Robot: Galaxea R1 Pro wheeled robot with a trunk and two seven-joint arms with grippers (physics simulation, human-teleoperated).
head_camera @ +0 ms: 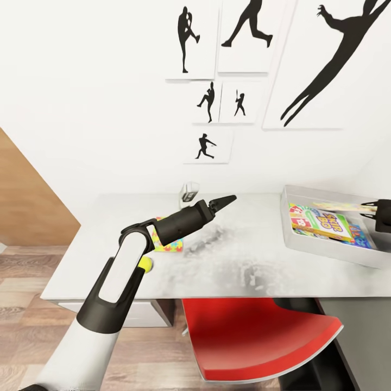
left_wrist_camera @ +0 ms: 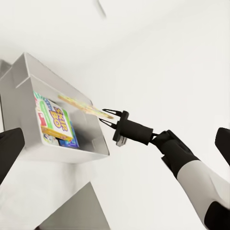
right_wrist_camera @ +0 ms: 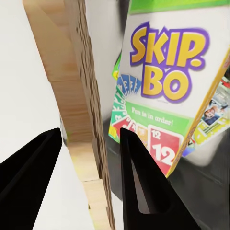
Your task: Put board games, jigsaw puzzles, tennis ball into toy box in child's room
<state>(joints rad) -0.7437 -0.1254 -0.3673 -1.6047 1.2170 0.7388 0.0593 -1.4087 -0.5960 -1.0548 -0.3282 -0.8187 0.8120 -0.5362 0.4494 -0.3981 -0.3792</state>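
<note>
The light-grey toy box stands at the right end of the table. Inside lies the SKIP-BO board game on top of other colourful game boxes. My right gripper is shut on a thin flat jigsaw puzzle, held tilted up on its edge over the box. The left gripper hovers above the middle of the table, its fingers spread open and empty. Under the left arm lie a second colourful jigsaw puzzle and the tennis ball.
A red chair is tucked under the table's front edge. A small clear cup stands by the back wall. A wooden panel rises at the left, and a dark cabinet top sits at the lower right.
</note>
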